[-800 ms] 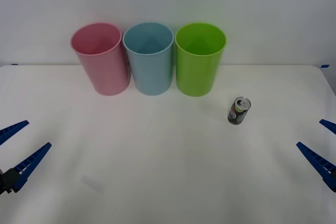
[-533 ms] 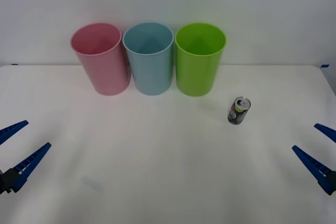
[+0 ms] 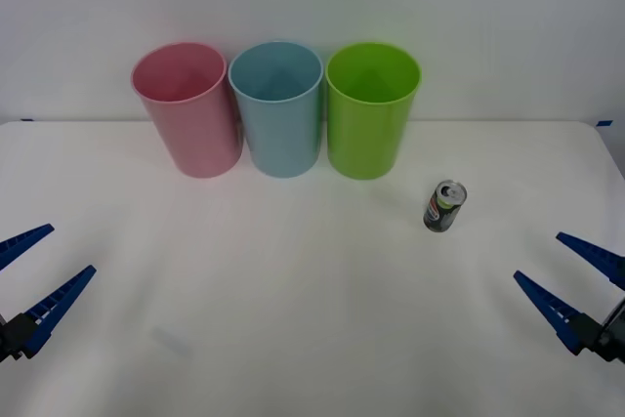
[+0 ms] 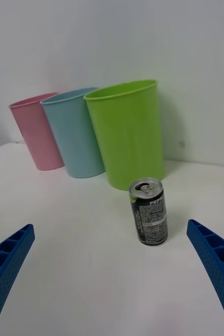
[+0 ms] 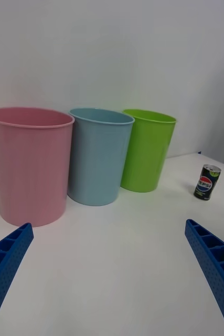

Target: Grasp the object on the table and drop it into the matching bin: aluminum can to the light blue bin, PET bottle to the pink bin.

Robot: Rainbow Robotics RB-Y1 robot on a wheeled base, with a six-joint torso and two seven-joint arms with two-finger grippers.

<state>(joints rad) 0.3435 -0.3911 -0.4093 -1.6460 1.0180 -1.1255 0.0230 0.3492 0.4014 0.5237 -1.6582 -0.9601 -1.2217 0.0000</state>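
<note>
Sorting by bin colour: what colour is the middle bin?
Light blue bin, clearest in the front view.

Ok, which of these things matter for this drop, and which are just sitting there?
In play:
- aluminum can, upright on the table
- light blue bin, its target
- right hand, open, nearest the can

Not in play:
- pink bin, for PET bottles
- green bin
- left hand, open, far side
</note>
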